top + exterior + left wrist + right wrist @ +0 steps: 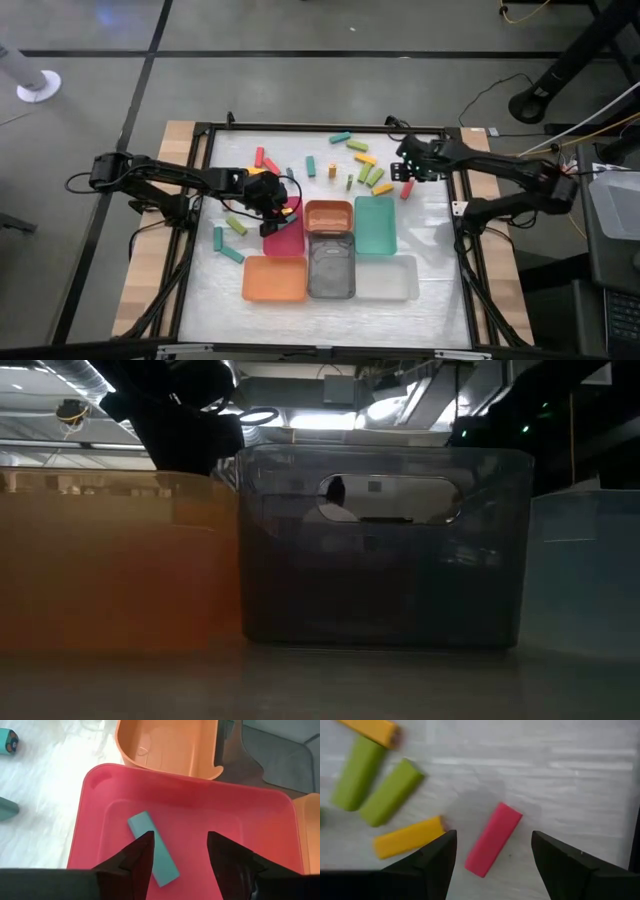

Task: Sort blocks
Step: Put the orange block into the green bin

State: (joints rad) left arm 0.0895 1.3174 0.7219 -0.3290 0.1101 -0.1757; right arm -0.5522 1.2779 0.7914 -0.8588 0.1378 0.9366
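Observation:
My left gripper (274, 208) (177, 837) hangs open over the pink tray (283, 240) (260, 820). A teal block (152, 849) lies flat on that tray's floor, partly behind one finger. My right gripper (405, 174) (493, 834) stands open at the far right of the table, pointing down, with a red block (407, 189) (493, 839) flat on the table below the gap between its fingers. Beside that block lie a yellow block (407, 838) and two lime green blocks (391, 793). More blocks (357, 146) lie scattered on the far part of the table.
Around the pink tray stand a small orange tray (329, 216), a teal tray (375, 224), a larger orange tray (274, 279), a grey tray (331, 267) and a clear tray (387, 279). Loose blocks (231, 254) lie left of the trays. The trays fill the low view.

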